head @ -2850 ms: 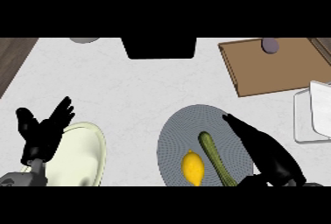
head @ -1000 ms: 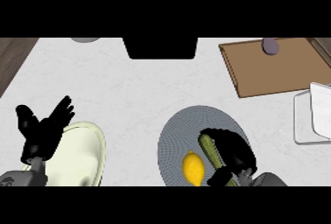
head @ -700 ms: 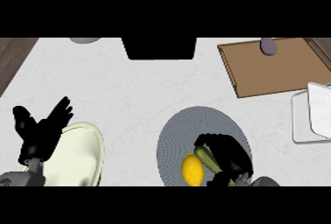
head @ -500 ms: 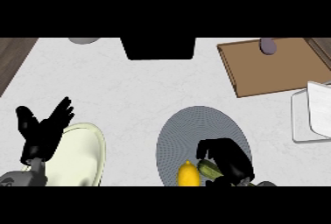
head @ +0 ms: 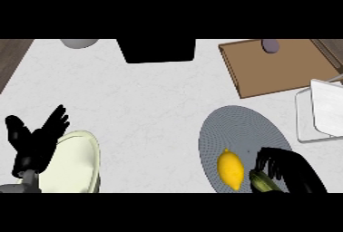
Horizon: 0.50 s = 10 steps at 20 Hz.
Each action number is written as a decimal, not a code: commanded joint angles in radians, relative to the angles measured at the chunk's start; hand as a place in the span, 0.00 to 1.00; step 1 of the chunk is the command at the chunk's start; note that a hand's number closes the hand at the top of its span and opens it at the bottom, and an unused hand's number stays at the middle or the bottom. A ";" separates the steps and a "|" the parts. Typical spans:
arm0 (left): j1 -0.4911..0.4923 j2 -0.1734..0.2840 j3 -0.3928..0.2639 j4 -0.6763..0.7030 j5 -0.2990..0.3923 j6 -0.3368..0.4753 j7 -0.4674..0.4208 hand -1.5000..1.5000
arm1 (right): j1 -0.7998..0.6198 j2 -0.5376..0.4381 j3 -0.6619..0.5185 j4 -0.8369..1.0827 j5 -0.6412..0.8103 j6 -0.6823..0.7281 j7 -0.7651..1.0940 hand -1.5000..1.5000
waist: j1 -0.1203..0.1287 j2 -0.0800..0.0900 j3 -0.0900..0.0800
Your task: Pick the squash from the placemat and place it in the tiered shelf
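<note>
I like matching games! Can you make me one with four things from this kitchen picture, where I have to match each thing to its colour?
Things:
1. lemon
2. placemat
3. plate
4. cutting board

Colours:
A. brown
B. pale cream
C. bright yellow
D. grey

Right pairs: 1-C, 2-D, 3-B, 4-A.

Bonus: the green squash sits at the placemat's lower edge with the right hand curled round it.
</note>
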 commanded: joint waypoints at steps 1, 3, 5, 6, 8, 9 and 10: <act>0.036 -0.053 -0.034 0.006 0.005 0.006 0.022 0.50 | 0.070 -0.080 -0.124 -0.212 -0.021 -0.028 0.024 1.00 | 0.000 0.008 -0.019; 0.028 -0.062 -0.028 0.042 -0.003 0.018 -0.008 0.50 | 0.070 -0.069 -0.159 -0.360 -0.030 -0.033 0.099 1.00 | -0.014 0.007 -0.021; 0.036 -0.052 -0.028 0.015 0.007 0.017 0.018 0.50 | 0.092 -0.119 -0.232 -0.489 -0.033 -0.011 0.155 1.00 | -0.023 0.003 -0.022; 0.029 -0.061 -0.041 0.006 -0.009 0.030 0.015 0.50 | 0.120 -0.108 -0.240 -0.529 -0.007 -0.023 0.187 1.00 | -0.012 0.006 -0.021; 0.033 -0.069 -0.042 0.032 -0.006 0.026 -0.006 0.50 | 0.132 -0.145 -0.342 -0.636 -0.048 -0.001 0.229 1.00 | -0.032 0.005 -0.022; 0.042 -0.027 -0.019 0.028 0.011 -0.009 0.002 0.50 | 0.141 -0.134 -0.354 -0.703 -0.054 0.017 0.316 1.00 | -0.018 0.006 -0.022; 0.048 -0.068 -0.043 0.036 -0.011 0.025 -0.019 0.50 | 0.117 -0.130 -0.376 -0.717 -0.064 0.010 0.333 1.00 | -0.023 0.006 -0.023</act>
